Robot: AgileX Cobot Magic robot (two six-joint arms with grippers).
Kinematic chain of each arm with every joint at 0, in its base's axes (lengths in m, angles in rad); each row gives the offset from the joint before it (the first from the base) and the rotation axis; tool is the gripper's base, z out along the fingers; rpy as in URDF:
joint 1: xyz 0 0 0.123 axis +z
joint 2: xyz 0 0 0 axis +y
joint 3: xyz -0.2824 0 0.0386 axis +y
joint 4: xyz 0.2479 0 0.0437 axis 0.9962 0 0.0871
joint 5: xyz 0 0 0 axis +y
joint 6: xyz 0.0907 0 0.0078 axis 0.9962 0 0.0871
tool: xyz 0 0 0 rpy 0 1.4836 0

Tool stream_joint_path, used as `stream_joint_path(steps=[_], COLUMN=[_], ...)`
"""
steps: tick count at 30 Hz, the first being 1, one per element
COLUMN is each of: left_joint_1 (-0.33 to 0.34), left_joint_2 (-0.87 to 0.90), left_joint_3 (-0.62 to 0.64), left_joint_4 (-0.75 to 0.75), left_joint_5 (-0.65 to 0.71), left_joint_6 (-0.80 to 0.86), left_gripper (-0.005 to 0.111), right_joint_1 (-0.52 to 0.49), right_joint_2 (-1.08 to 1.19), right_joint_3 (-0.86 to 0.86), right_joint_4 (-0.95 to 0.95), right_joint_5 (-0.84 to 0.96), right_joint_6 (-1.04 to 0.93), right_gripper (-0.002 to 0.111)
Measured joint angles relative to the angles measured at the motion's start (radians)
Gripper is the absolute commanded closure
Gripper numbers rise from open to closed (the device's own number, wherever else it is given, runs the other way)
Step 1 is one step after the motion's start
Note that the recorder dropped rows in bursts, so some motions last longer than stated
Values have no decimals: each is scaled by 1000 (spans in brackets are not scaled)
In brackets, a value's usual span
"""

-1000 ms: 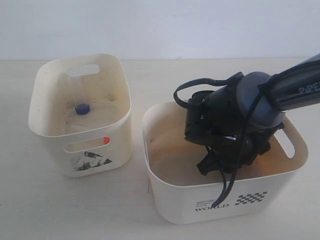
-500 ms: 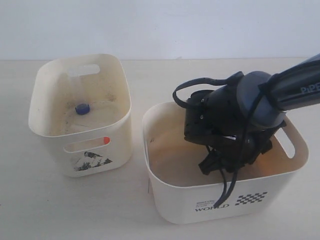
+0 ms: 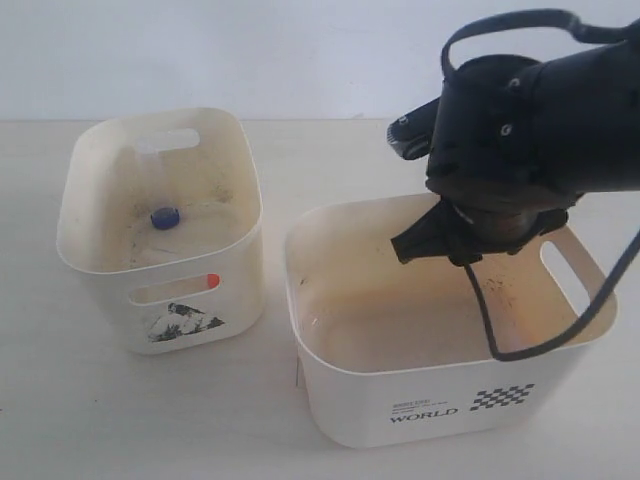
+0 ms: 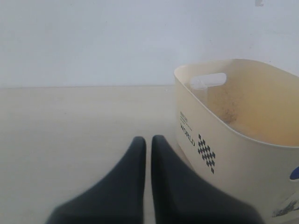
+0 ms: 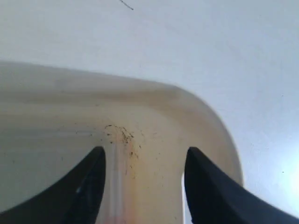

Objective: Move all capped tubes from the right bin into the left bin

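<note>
Cream plastic makes both bins, and the right pincer [image 5: 145, 156] hangs just above the right bin [image 3: 340, 400], near its back wall. Its two fingers stand apart; a pale streak shows between them, and we cannot tell if that is a clear tube in its grip or only a mark on the wall. In the left bin [image 3: 100, 285] we see a blue cap [image 3: 165, 216] on the floor and an orange-red cap [image 3: 212, 281] peeping through the front slot, so two capped tubes seem to be home. The floor of the right bin looks bare where the arm does not hide it. We think the step now is to grasp a tube in the right bin. To do it well, we should open the fingers, go down slowly, close them round the tube, then rise clear of the rim. If nothing is held, we should look under the arm first. The left pincer [image 4: 148, 140] is closed on nothing, well above the worktop [image 4: 70, 140] beside the left bin, and has no job in this step
</note>
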Motion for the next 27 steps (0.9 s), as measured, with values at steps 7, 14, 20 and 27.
stream_joint_path(steps=[7, 14, 20, 27], left_joint_1=[0, 0, 0, 0], left_joint_2=[0, 0, 0, 0], left_joint_3=[0, 0, 0, 0], left_joint_4=[0, 0, 0, 0], left_joint_5=[0, 0, 0, 0], left_joint_6=[0, 0, 0, 0], left_gripper=[102, 102, 102, 102], right_joint_1=[0, -1, -1, -1], right_joint_2=[-66, -12, 125, 192], right_joint_3=[0, 0, 0, 0], right_joint_4=[23, 152, 158, 107], right_joint_5=[-24, -80, -49, -31], right_joint_6=[-25, -127, -131, -109], right_gripper=[58, 58, 33, 33])
